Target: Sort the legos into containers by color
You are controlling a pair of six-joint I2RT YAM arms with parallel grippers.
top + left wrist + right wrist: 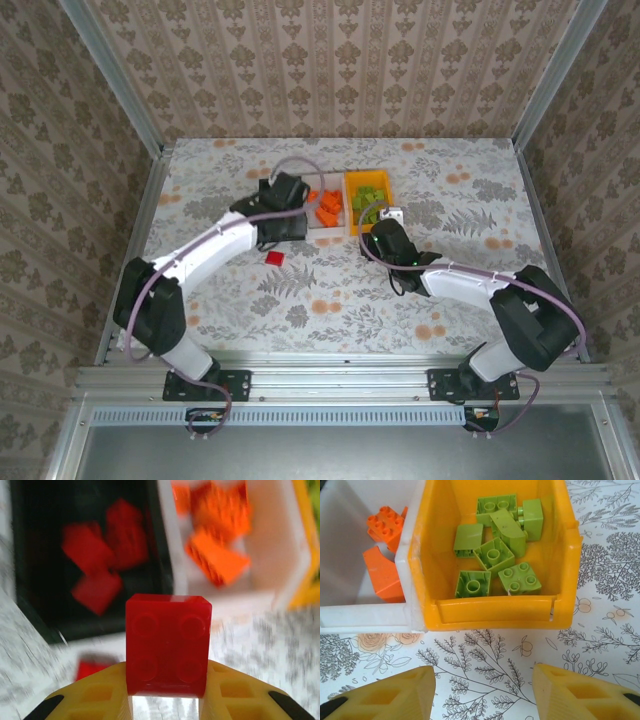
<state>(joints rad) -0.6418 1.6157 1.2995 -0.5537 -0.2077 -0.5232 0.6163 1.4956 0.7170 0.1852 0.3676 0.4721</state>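
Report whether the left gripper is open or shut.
Shut on the red brick: in the left wrist view, the left gripper's yellow fingers press against both its sides.

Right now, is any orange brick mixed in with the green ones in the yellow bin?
No, the yellow bin holds only green bricks; orange bricks lie in the white bin.

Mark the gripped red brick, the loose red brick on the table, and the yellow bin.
Gripped red square plastic brick (167,640): left wrist view, facing side.
Loose red plastic brick (274,258): top external view, top face.
Orange-yellow rectangular plastic bin (495,612): right wrist view, near wall.
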